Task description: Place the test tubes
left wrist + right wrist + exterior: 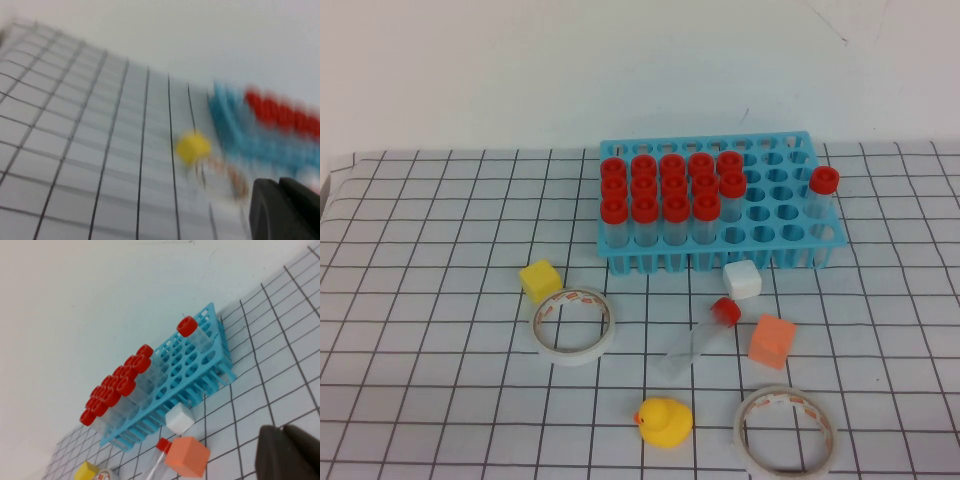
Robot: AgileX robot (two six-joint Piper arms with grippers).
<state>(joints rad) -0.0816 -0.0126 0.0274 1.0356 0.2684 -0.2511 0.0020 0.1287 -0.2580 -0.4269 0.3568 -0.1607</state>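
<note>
The loose tube (700, 338) is laid flat on the mat (420, 300), its red cap pointed toward the rack (770, 258). It is flanked closely by the white cube (742, 280) and the orange cube (771, 341). The left part of the rack is filled with capped tubes (673, 190); a single tube (822, 195) is seated upright at the right end.

A yellow cube (540, 280) is placed touching a tape roll (575, 352). A second roll (742, 430) and a duck (665, 421) are located at the near edge.

The left gripper (279, 187) is held above the mat, pincer closed, nothing gripped. The right gripper (284, 432) is held above the mat away from the orange cube, pincer closed, nothing gripped.
</note>
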